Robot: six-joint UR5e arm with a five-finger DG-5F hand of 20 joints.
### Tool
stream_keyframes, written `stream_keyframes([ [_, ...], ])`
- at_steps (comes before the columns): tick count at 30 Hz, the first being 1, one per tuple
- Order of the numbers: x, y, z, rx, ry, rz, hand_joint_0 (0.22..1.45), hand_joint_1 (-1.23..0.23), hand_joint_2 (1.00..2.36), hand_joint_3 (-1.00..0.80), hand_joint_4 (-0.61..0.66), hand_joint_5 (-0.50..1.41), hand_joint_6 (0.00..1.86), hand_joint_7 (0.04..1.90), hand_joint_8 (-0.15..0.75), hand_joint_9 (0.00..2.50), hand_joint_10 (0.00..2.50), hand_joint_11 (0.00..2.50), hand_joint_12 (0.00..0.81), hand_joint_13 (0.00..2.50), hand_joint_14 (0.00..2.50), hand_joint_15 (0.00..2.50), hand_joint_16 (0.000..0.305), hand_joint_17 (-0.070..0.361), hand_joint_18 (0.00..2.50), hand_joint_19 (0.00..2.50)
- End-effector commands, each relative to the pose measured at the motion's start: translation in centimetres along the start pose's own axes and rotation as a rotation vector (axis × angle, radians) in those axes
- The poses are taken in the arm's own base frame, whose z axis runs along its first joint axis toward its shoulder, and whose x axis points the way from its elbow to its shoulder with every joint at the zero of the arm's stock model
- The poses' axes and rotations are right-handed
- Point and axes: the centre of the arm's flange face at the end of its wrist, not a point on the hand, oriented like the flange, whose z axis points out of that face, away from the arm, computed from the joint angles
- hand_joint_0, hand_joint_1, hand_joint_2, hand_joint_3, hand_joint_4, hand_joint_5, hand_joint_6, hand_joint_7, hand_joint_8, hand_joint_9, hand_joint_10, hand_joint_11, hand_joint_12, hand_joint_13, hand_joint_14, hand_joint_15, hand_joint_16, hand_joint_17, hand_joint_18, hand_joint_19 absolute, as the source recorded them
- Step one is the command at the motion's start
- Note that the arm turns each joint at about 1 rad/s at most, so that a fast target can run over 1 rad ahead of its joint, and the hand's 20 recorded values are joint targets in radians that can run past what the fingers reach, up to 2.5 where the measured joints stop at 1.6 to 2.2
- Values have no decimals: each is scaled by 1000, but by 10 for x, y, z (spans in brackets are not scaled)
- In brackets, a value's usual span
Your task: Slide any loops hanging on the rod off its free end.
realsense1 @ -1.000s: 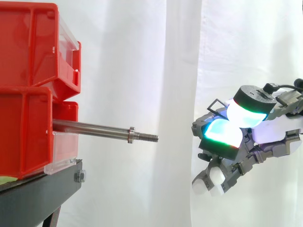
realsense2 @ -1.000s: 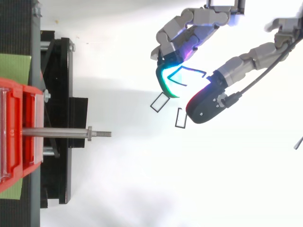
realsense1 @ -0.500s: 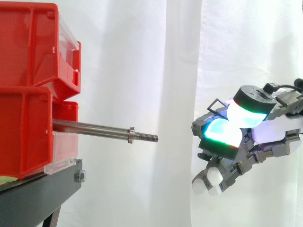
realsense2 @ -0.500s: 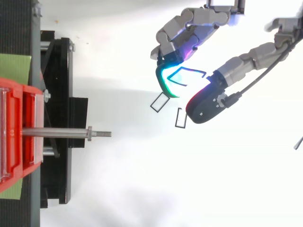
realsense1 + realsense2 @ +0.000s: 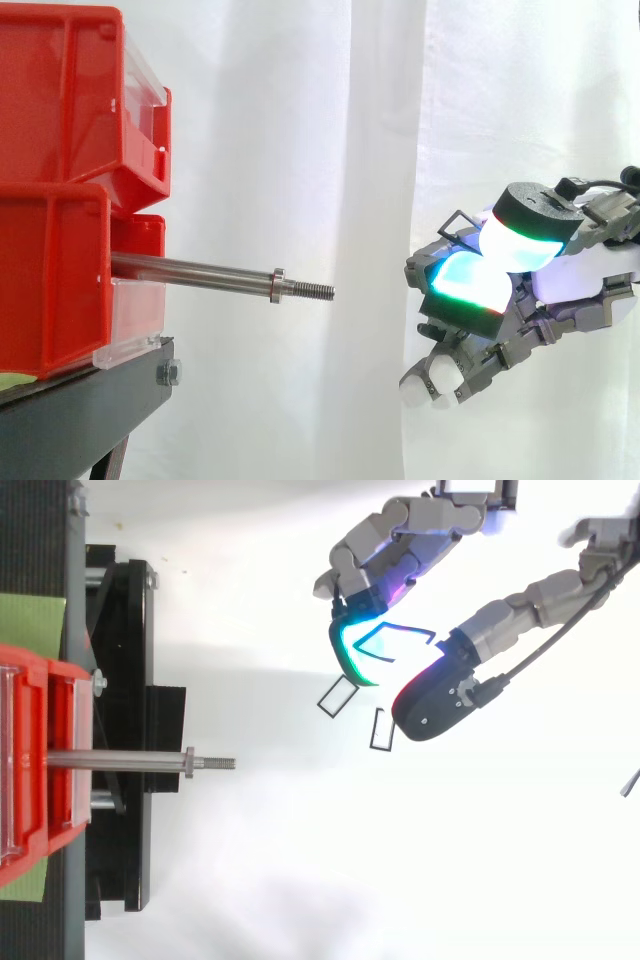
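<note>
A bare steel rod (image 5: 200,272) sticks out rightward from between the red bins, and its threaded free end (image 5: 315,291) carries nothing. My hand (image 5: 560,280) hovers well to the right of that end, level with it or slightly lower. Its fingers are curled, and a thin black wire loop (image 5: 397,640) sits pinched between the cyan fingertip (image 5: 350,655) and the dark thumb pad (image 5: 435,700). Two more small black rectangular loops (image 5: 338,696) (image 5: 381,729) show just below those pads. I cannot tell whether they hang from the hand or lie beneath it.
Stacked red bins (image 5: 60,100) sit on a black stand (image 5: 80,420) at the left. A white curtain backs everything. Open space separates the rod's tip from the hand.
The lower white-tipped fingers have shifted slightly left. The hand, the loops and the rod stay where they were.
</note>
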Motion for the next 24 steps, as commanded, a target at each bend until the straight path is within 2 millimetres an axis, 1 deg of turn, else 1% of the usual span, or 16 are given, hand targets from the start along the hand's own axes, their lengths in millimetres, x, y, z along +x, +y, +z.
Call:
stream_keyframes([
  [1, 0, 0, 0, 0, 0, 0, 649, -760, 1009, -381, 70, -203, 784, 1340, 312, 772, 3, 45, 275, 398, 0, 0, 41, 92, 266, 0],
  [10, 0, 0, 0, 0, 0, 0, 643, -757, 1009, -365, 75, -205, 789, 1343, 300, 776, 2, 61, 274, 392, 0, 0, 41, 92, 247, 0],
  [11, 0, 0, 0, 0, 0, 0, 643, -756, 1009, -368, 75, -205, 790, 1343, 295, 772, 3, 101, 274, 391, 0, 0, 41, 92, 244, 0],
  [13, 0, 0, 0, 0, 0, 0, 641, -755, 1009, -362, 77, -205, 790, 1341, 284, 758, 4, 106, 274, 390, 0, 0, 41, 93, 239, 0],
  [15, 0, 0, 0, 0, 0, 0, 641, -752, 1009, -365, 72, -205, 791, 1347, 300, 736, 6, 162, 273, 368, 0, 0, 41, 92, 214, 0],
  [18, 0, 0, 0, 0, 0, 0, 644, -744, 1008, -375, 75, -208, 793, 1358, 297, 736, 5, 130, 274, 367, 0, 0, 41, 92, 210, 0],
  [22, 0, 0, 0, 0, 0, 0, 643, -733, 1009, -375, 76, -213, 799, 1345, 300, 729, 5, 162, 275, 364, 0, 0, 41, 92, 210, 0],
  [24, 0, 0, 0, 0, 0, 0, 641, -729, 1009, -369, 74, -214, 800, 1357, 295, 732, 5, 129, 275, 367, 0, 0, 41, 92, 208, 0],
])
